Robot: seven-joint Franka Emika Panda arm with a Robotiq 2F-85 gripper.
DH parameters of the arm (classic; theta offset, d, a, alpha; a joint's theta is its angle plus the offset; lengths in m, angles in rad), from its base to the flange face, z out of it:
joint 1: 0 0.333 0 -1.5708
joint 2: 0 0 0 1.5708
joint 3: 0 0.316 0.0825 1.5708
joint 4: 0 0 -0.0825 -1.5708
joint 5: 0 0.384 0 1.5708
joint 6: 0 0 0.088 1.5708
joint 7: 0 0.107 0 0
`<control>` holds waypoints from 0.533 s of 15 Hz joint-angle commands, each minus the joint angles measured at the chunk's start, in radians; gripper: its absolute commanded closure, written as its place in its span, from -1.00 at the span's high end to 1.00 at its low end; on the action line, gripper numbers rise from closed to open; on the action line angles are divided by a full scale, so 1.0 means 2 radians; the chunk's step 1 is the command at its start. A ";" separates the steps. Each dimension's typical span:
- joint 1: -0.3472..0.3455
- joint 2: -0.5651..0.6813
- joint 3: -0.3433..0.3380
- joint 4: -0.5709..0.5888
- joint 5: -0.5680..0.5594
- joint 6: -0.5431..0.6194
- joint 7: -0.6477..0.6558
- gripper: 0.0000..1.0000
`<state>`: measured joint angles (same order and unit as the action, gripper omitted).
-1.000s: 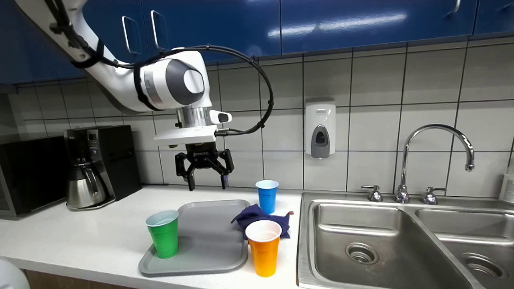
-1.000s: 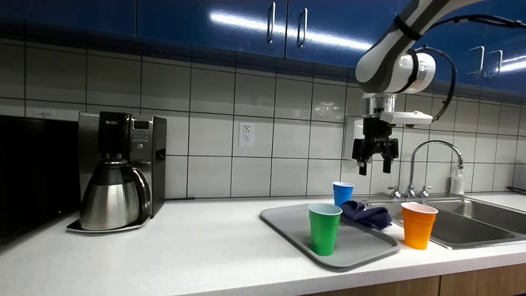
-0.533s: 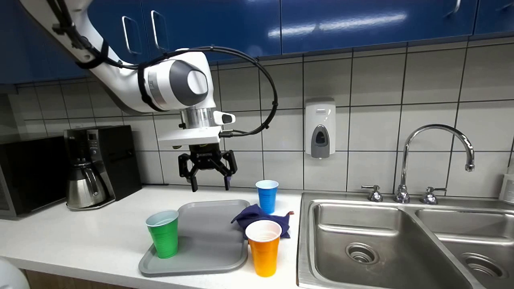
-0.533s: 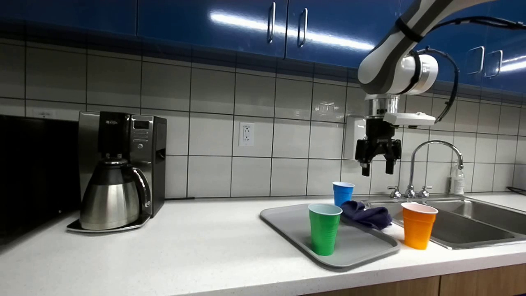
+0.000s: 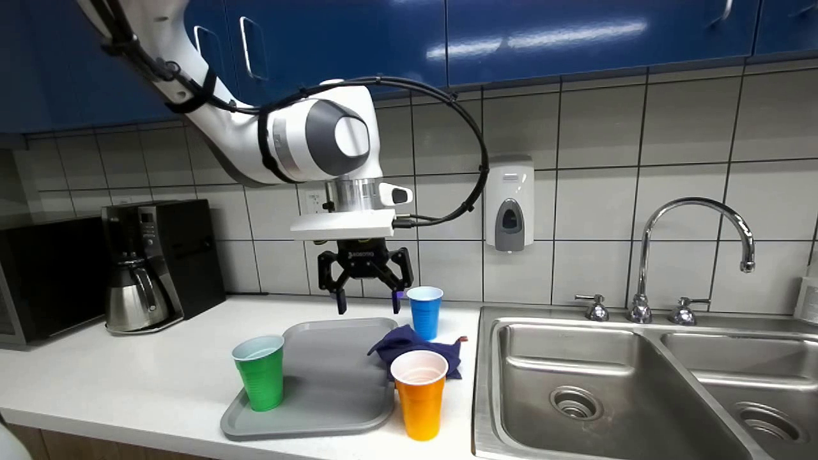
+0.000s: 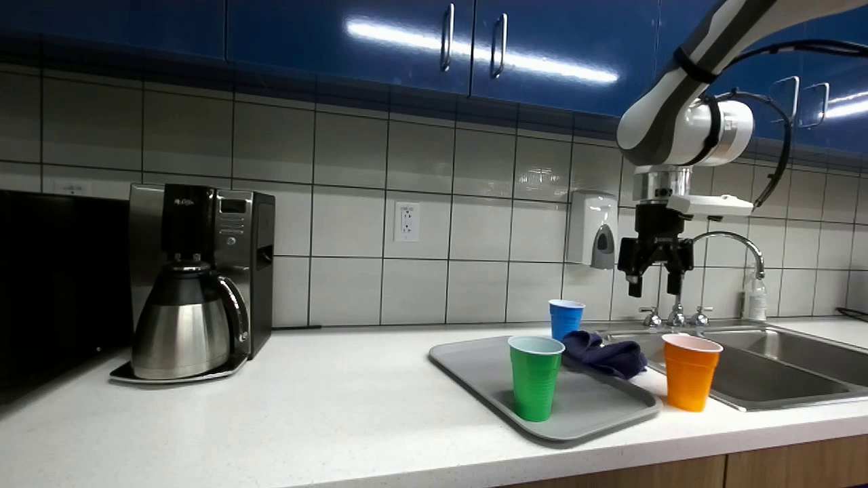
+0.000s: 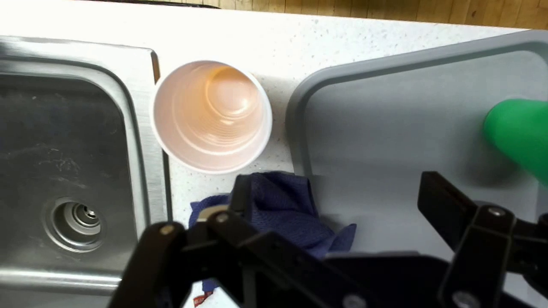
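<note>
The arm slopes down from high up, then bends at the wrist so the gripper points straight down, well above the tray. Its jaws stand wide apart, released, the two fingertips about level with each other. As best I can judge from here, they hang over the tray's edge nearest the sink, though the angle makes the exact spot hard to tell. In the wrist view the dark blue cloth shows beneath one finger, crumpled partly over that same edge of the tray. The orange cup stands upright just beside the tray, between it and the sink. The green cup is upright on the tray, on the side away from the sink. The blue cup is upright just past the tray's back corner, near the cloth. Well apart from the tray, away from the sink too, sits the black and steel coffee maker.
</note>
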<state>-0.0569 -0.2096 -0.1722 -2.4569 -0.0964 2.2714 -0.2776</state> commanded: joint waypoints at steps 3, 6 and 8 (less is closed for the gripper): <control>-0.019 0.016 -0.008 -0.002 -0.002 0.021 -0.024 1.00; -0.022 0.027 -0.009 -0.002 -0.002 0.033 -0.024 1.00; -0.024 0.035 -0.010 -0.001 -0.002 0.039 -0.022 1.00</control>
<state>-0.0838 -0.1604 -0.1962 -2.4602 -0.0964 2.3178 -0.2984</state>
